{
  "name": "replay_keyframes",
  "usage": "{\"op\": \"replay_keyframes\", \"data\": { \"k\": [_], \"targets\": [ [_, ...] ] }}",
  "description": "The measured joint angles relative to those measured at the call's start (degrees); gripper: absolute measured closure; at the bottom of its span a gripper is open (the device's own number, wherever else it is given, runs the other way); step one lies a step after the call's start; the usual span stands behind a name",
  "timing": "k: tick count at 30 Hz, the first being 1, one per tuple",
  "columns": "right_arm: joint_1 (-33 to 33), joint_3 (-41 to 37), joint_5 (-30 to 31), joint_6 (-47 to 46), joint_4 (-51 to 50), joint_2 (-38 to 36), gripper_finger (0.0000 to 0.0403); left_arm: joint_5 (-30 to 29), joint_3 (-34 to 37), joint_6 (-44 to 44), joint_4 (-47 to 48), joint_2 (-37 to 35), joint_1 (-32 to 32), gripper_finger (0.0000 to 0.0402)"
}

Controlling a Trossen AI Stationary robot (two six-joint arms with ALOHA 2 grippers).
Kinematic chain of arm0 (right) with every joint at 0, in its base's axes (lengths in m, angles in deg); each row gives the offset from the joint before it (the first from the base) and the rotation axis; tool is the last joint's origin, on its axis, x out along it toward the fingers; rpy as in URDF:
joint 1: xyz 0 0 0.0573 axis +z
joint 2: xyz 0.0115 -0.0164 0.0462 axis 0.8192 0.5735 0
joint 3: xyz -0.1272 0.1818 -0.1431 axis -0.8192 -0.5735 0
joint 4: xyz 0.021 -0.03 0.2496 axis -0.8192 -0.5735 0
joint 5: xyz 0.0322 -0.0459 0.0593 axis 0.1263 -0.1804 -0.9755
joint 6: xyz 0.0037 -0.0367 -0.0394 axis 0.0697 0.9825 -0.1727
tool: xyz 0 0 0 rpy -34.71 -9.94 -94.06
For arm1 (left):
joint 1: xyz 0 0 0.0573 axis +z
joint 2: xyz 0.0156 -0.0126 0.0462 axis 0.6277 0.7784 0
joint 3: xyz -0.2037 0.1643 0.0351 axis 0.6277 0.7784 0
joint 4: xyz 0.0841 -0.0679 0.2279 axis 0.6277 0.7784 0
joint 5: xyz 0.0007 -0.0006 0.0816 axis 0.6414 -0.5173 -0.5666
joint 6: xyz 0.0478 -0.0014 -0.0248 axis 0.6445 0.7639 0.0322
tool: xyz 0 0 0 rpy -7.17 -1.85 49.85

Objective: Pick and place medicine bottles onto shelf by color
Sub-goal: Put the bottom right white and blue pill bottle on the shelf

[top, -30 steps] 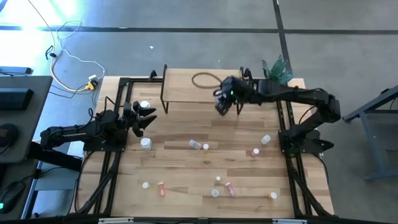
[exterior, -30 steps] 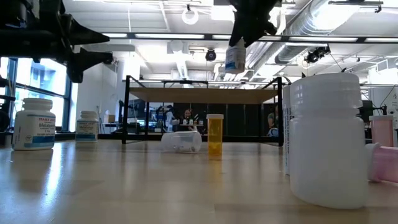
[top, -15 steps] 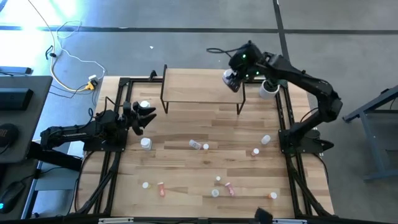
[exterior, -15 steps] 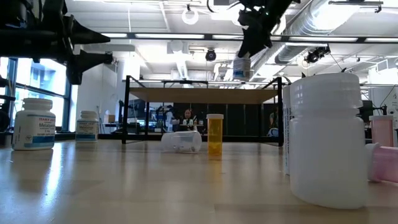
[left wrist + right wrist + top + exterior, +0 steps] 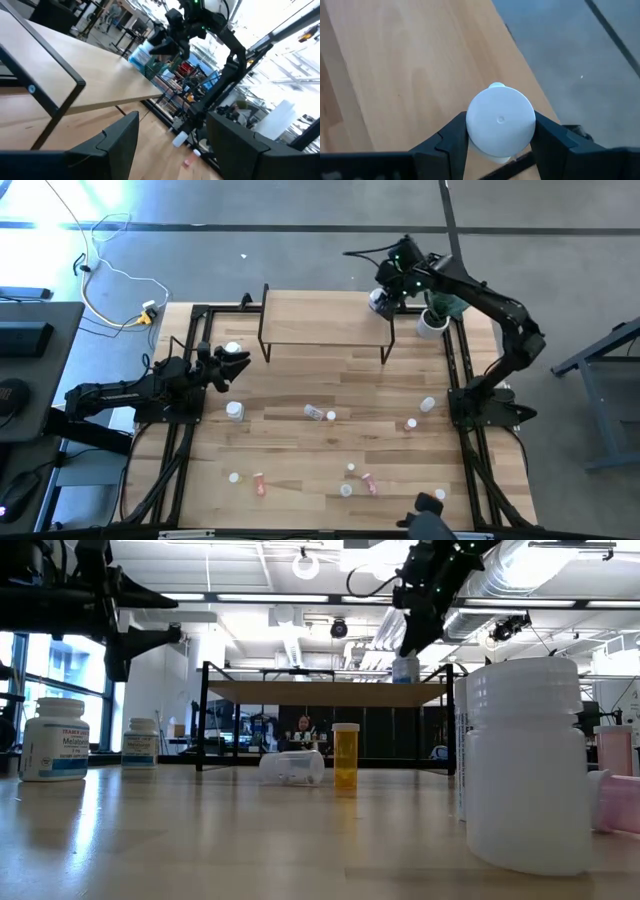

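My right gripper [image 5: 382,298] is shut on a white medicine bottle with a blue label [image 5: 405,668], close over the far right corner of the shelf [image 5: 320,315]. From above, the bottle's white cap [image 5: 501,120] shows between the fingers. My left gripper [image 5: 232,365] waits open and empty by the table's left side, near two white bottles [image 5: 234,410] standing upright. Several small white, pink and orange bottles [image 5: 368,482] are scattered on the table; one white bottle [image 5: 314,412] lies on its side. My right gripper pinches the bottle's capped top [image 5: 470,131] between its two fingers, one on each side of the round cap. The fingers come slanting down from above. The bottle hangs upright below them [image 5: 405,675]; whether its base touches the shelf top I cannot tell.
A white plant pot [image 5: 432,322] with a green plant stands just right of the shelf, close to my right arm. Black frame rails [image 5: 185,430] run along the table's left and right sides. A person shows at the table's near edge [image 5: 430,520].
My right gripper has carried the white bottle from over the shelf's near right edge toward the table's far right, to the shelf's far right corner, and has rolled its wrist on the way. The bottle stays upright in the hold.
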Motion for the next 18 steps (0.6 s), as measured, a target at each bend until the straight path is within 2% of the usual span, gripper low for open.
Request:
{"op": "replay_keyframes", "data": {
  "k": [12,18],
  "targets": [
    [0.64,0.07,-0.94,-2.54,-0.10,1.97,0.0240,-0.14,-0.01,-0.87,0.09,0.00,-0.01,0.0179],
    [0.64,0.07,-0.81,-2.50,-0.26,2.00,0.0207,0.46,0.00,-0.87,0.13,0.00,-0.02,0.0179]
  ]
}}
